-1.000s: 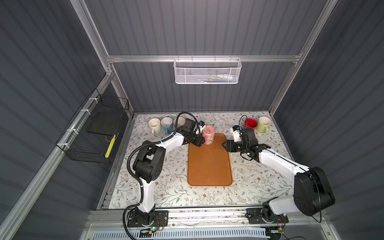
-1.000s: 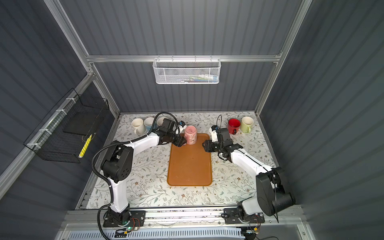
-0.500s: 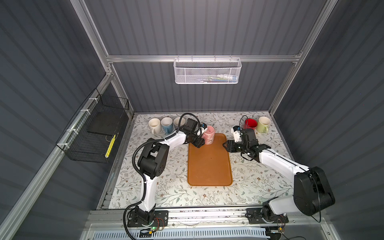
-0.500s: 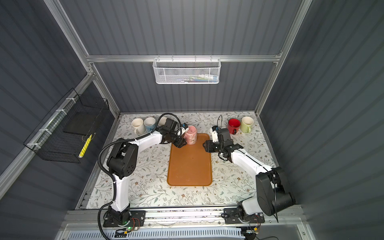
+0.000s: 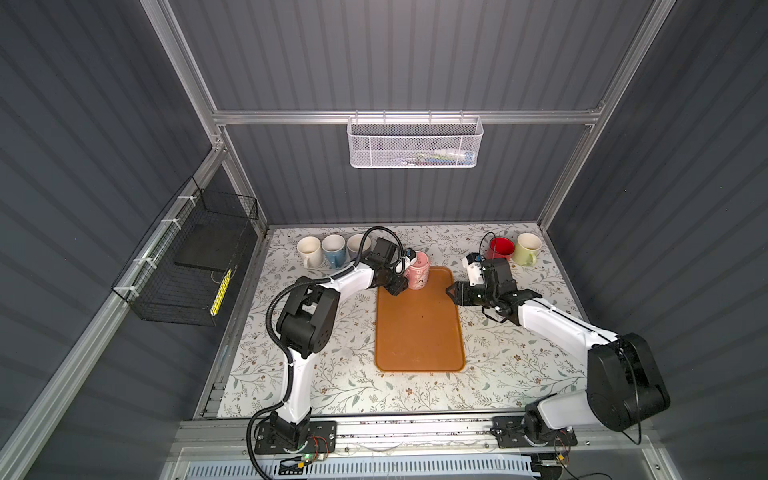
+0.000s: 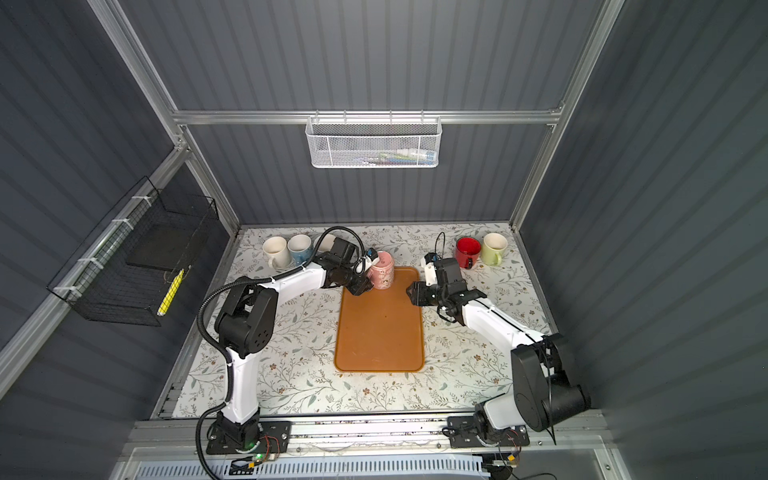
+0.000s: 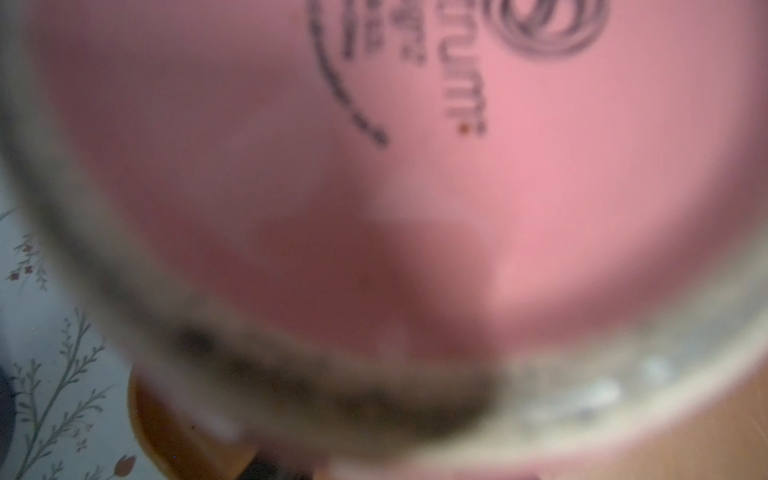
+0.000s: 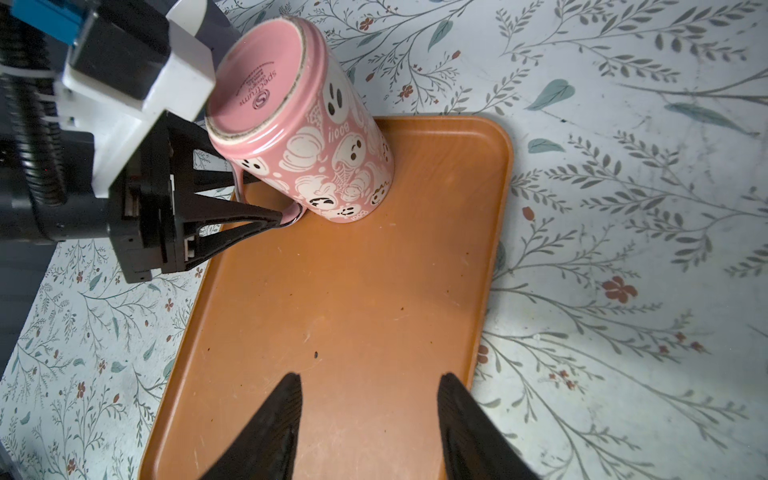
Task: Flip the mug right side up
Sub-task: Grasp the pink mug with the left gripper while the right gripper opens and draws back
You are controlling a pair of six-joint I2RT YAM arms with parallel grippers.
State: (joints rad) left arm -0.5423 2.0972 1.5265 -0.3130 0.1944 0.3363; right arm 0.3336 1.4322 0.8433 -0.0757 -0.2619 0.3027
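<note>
A pink mug with white ghost and pumpkin prints stands mouth down at the middle of the far edge of the orange tray, leaning a little. In the right wrist view its printed base faces up and tips toward the left arm. My left gripper is closing on the mug's handle, one finger on each side. The left wrist view is filled by the blurred pink base. My right gripper hangs open over the tray's right edge, holding nothing.
Three upright mugs, white, blue and a cream one partly behind the left arm, line the back left. A red mug and a green mug stand back right. A black wire basket hangs on the left wall.
The left gripper's jaws have narrowed onto the mug's handle, and the left arm's elbow has shifted right. The right arm has not moved.
</note>
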